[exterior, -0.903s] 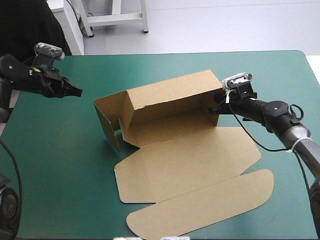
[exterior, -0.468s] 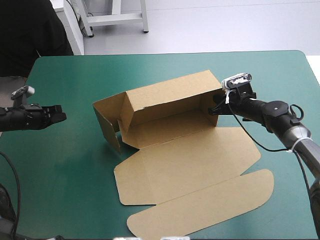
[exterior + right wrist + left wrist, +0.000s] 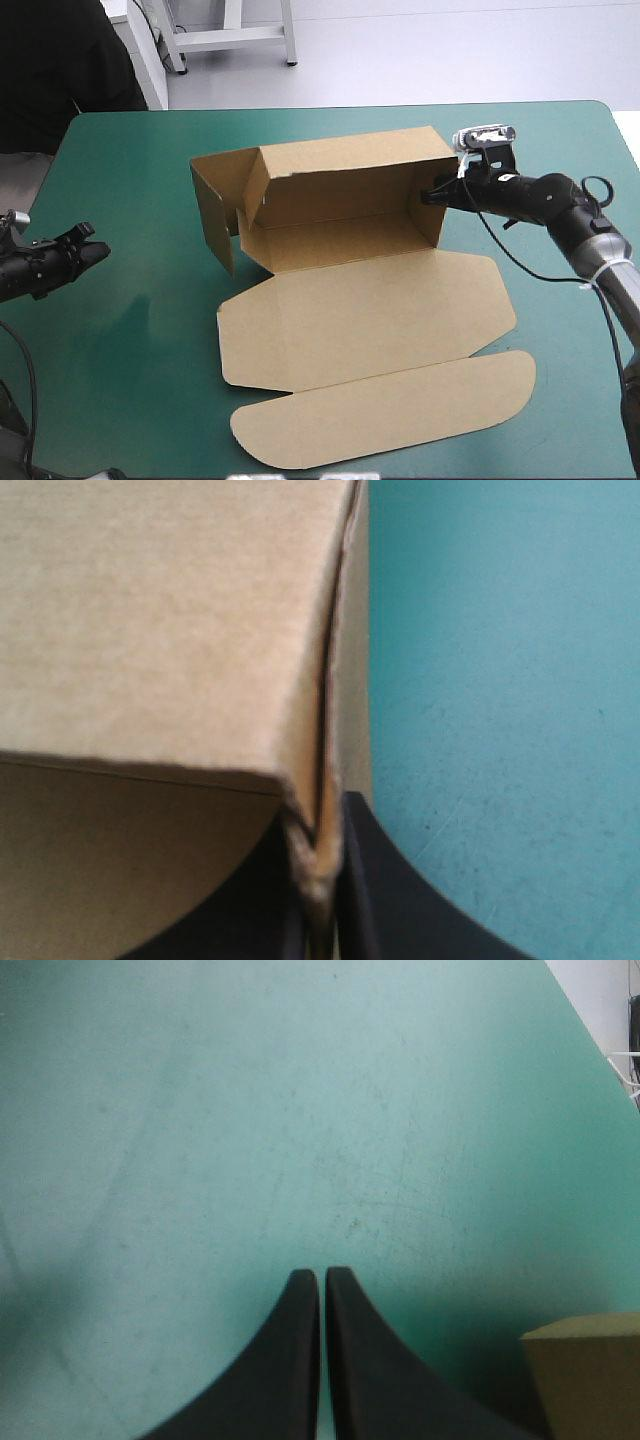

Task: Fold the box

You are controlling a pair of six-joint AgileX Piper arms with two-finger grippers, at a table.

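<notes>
Brown box [image 3: 360, 310] central on table [image 3: 130, 370], walls raised, lid flat toward near edge. Right gripper [image 3: 430, 197] clamped on right end wall; left gripper [image 3: 322, 1275] closed, empty, near left edge.

Plain brown box [image 3: 370, 320], plain teal-green cover [image 3: 130, 350], solid black fingers [image 3: 270, 1375]

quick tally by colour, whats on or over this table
brown: 1, the box
black: 2, the left hand and the right hand
teal-green: 1, the table
total: 4
</notes>
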